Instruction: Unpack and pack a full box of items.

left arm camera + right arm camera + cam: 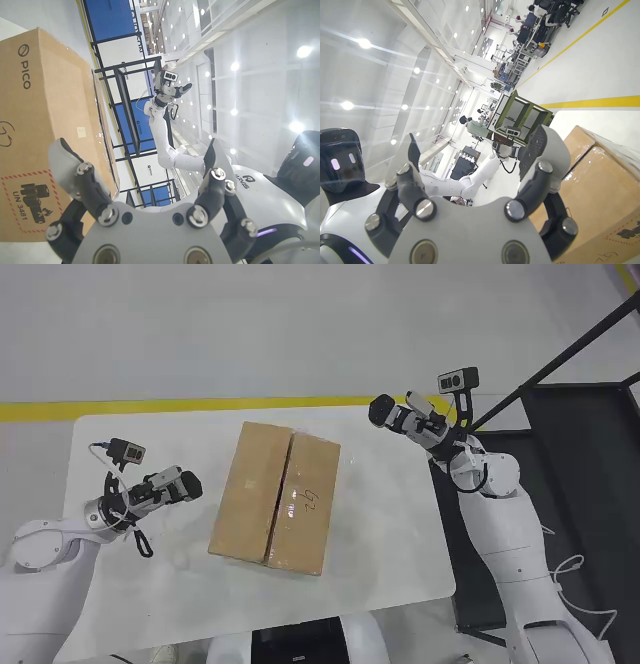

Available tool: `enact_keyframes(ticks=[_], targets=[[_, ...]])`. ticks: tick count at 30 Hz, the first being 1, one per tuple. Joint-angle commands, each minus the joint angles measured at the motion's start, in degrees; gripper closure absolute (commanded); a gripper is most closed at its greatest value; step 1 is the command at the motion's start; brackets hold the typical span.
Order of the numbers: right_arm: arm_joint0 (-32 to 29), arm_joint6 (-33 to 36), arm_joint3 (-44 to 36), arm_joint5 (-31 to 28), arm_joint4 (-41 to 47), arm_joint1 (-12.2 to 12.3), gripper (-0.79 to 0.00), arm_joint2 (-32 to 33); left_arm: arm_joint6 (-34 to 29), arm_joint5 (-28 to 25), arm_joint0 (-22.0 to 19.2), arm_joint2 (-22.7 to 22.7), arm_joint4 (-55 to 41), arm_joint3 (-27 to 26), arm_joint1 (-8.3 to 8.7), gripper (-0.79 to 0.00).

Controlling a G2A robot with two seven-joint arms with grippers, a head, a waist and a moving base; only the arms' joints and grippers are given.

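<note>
As the shut box (275, 499) lies between them, the open left gripper (192, 485) is nearer its long side than the open right gripper (380, 411).

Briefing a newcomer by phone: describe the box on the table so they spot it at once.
On the white table, between the left gripper and the right gripper, lies a cardboard box. Its flaps are shut, with a taped seam and a handwritten mark on top. Unlike the grippers, it is brown and flat-topped.
</note>
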Motion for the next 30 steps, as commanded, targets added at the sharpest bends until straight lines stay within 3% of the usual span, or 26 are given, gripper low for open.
enact_keyframes(ticks=[1,30], targets=[[0.0,0.0,0.0,0.0,0.0,0.0,-0.785,0.0,0.0,0.0,0.0,0.0,0.0,0.0,0.00,-0.785],[-0.3,-0.4,-0.1,1.3,-1.1,0.0,-0.785,-0.6,0.9,0.6,0.4,0.1,0.0,-0.1,-0.04,-0.785]])
